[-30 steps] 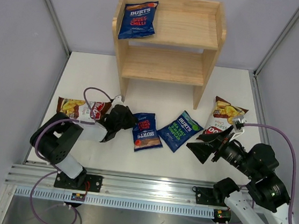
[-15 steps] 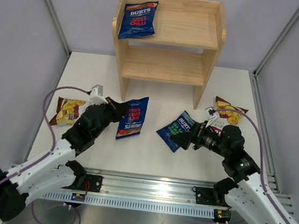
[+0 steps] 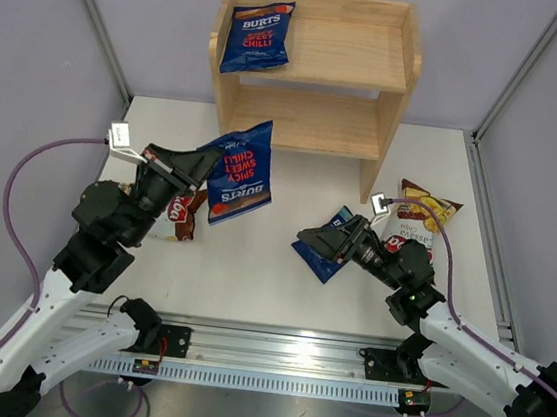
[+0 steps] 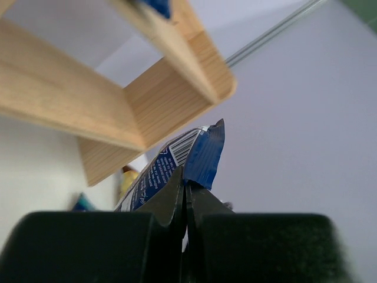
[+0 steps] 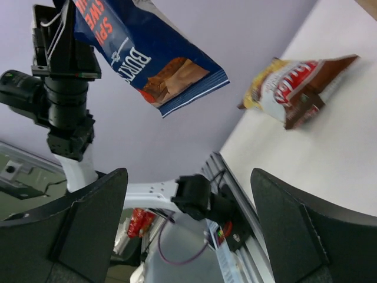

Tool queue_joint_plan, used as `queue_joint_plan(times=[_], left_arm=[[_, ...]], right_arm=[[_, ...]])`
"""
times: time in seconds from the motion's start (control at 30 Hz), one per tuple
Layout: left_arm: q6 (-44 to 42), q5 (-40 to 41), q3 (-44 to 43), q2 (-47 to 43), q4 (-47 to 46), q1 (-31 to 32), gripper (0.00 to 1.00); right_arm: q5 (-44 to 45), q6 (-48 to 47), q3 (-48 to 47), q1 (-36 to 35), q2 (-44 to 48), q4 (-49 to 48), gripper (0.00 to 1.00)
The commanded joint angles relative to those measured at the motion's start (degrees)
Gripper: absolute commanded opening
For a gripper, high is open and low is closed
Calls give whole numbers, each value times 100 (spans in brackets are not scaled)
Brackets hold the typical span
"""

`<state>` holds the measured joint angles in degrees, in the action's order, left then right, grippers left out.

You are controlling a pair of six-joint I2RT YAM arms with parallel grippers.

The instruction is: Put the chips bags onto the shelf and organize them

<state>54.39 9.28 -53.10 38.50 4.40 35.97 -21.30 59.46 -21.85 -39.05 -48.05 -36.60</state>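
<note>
My left gripper (image 3: pixel 206 163) is shut on the edge of a dark blue red-lettered BURTS bag (image 3: pixel 241 171) and holds it in the air in front of the wooden shelf (image 3: pixel 308 121); the left wrist view shows the bag's corner (image 4: pixel 203 156) pinched between the jaws. Another red-lettered BURTS bag (image 3: pixel 258 35) lies on the top tier at the left. My right gripper (image 3: pixel 305 242) is open and empty, high over the green-lettered BURTS bag (image 3: pixel 334 240). One Chuba bag (image 3: pixel 182 220) lies by the left arm, another Chuba bag (image 3: pixel 416 219) at the right. The right wrist view shows the lifted bag (image 5: pixel 147 56).
The shelf's lower tier (image 3: pixel 303 123) holds nothing. The shelf's right side panel (image 3: pixel 378 149) stands close to the right Chuba bag. A metal rail (image 3: pixel 262 353) runs along the near edge. Grey walls enclose the table.
My left gripper has lifted the red-lettered BURTS bag off the table and carried it up toward the shelf. My right gripper has moved left, over the green-lettered bag.
</note>
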Motion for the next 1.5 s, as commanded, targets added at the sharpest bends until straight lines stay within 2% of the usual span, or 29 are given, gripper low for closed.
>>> queue_joint_plan(times=[0.0, 0.2, 0.3, 0.37, 0.63, 1.07, 1.17, 1.2, 1.27, 1.3, 1.33, 1.47], left_arm=[[396, -312, -700, 175, -596, 33, 0], [1222, -471, -807, 289, -1581, 42, 0], [1626, -471, -781, 298, -1872, 60, 0], [1889, -462, -754, 316, -1969, 60, 0], [2654, -348, -394, 228, -2303, 200, 0], [3429, -480, 63, 219, -2576, 306, 0], [3657, -506, 194, 211, -2541, 314, 0], [3718, -506, 230, 210, -2541, 315, 0], [3798, -427, 352, 149, -2454, 315, 0], [3807, -366, 371, 114, -2375, 315, 0], [3798, -252, 388, 35, -2304, 315, 0], [3702, 135, 467, -237, -1910, 315, 0]], right_arm=[[881, 153, 5, -357, -160, -2042, 94], [1075, -171, -495, -744, -661, -2641, 93], [1189, -268, -601, -903, -960, -3238, 93], [1233, -391, -759, -981, -1197, -3652, 93], [1312, -716, -1559, -1324, -2127, -3951, 90], [1172, -769, -2341, -1527, -3219, -5032, 86], [1128, -769, -2525, -1544, -3360, -5146, 81], [1111, -778, -2552, -1544, -3395, -5199, 75], [1145, -787, -2570, -1562, -3413, -5279, 70], [1128, -839, -2579, -1571, -3386, -5279, 61], [1137, -857, -2570, -1580, -3377, -5279, 56], [1251, -884, -2369, -1606, -3290, -5252, 47]])
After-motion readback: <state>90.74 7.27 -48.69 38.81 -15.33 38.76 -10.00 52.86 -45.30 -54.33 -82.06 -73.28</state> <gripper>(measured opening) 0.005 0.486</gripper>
